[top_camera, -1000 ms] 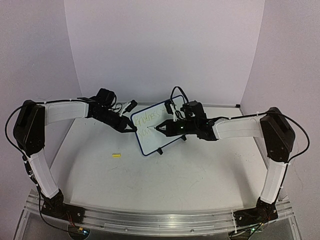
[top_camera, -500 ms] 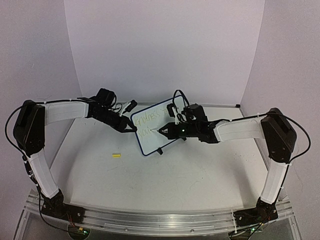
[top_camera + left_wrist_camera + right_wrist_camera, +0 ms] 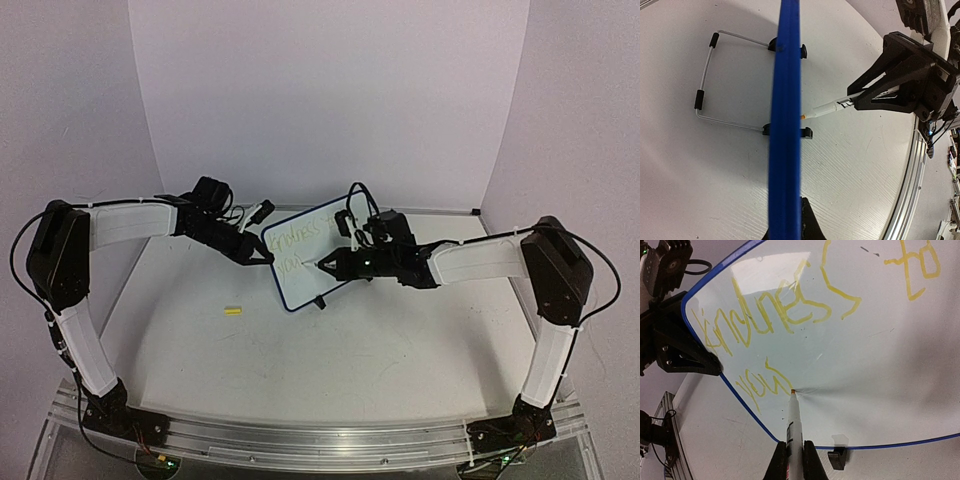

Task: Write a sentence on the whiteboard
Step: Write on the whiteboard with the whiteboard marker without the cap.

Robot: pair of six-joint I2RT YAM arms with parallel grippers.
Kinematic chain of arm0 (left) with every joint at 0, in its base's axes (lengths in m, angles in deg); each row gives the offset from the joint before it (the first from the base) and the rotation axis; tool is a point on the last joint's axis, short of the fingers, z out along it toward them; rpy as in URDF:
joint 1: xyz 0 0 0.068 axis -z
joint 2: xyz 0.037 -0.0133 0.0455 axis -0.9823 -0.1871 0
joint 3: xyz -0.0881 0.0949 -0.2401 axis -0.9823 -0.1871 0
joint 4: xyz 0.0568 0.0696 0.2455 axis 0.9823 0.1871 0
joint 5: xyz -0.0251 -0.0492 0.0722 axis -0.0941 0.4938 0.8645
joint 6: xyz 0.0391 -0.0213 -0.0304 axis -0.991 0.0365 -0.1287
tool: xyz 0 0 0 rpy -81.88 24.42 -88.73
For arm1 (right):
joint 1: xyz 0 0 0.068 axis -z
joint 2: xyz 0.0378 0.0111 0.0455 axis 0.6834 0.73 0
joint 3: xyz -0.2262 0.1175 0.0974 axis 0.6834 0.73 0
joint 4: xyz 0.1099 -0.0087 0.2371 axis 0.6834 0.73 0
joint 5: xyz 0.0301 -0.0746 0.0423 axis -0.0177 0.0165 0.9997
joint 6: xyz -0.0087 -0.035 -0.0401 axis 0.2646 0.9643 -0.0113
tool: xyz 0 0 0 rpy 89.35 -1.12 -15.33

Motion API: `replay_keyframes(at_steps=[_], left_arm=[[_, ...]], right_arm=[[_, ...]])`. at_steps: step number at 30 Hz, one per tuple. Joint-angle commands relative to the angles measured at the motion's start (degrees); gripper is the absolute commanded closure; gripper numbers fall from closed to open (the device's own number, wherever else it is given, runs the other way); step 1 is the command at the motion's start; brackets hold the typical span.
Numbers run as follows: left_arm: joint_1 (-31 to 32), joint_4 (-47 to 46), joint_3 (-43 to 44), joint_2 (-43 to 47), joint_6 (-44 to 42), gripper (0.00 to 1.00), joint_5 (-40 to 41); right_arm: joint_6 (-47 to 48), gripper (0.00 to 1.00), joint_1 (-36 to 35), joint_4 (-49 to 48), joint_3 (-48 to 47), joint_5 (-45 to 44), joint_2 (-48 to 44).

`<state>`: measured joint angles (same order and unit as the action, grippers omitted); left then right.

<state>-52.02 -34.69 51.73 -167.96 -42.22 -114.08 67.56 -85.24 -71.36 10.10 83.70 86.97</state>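
The whiteboard (image 3: pixel 305 252) stands tilted on its wire stand (image 3: pixel 704 90) at the table's middle back, its blue rim (image 3: pixel 785 125) edge-on in the left wrist view. My left gripper (image 3: pixel 262 256) is shut on its left edge. My right gripper (image 3: pixel 335 265) is shut on a white marker (image 3: pixel 794 432) whose orange tip touches the board (image 3: pixel 865 365) just after the yellow word "you". The sentence (image 3: pixel 765 315) reads "kindness to" above "you" in yellow strokes. The marker (image 3: pixel 832 106) also shows in the left wrist view, its tip at the rim.
A small yellow eraser lies on the table left of the board. Black clip feet (image 3: pixel 838 458) hold the board's lower edge. A metal rail (image 3: pixel 300 435) runs along the near edge. Purple walls close in the back and sides.
My right gripper has drawn slightly to the right along the lower line with the marker. The left arm and the board have not moved.
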Motion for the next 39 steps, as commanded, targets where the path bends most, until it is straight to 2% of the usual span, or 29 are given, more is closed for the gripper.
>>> replay_keyframes(at_steps=[1,9,39], left_arm=[[0.2,0.7,3.0,-0.3,-1.4,1.0,0.0],[0.3,0.8,2.9,-0.1,-1.4,1.0,0.0],[0.3,0.7,2.9,0.0,-1.3,1.0,-0.2]], right_arm=[[-2.2,1.0,0.3,-3.5,0.0,-0.2,-0.8],[-3.5,1.0,0.4,-6.6,0.1,-2.2,-1.6],[-5.4,1.0,0.4,-6.7,2.1,-7.5,-1.7]])
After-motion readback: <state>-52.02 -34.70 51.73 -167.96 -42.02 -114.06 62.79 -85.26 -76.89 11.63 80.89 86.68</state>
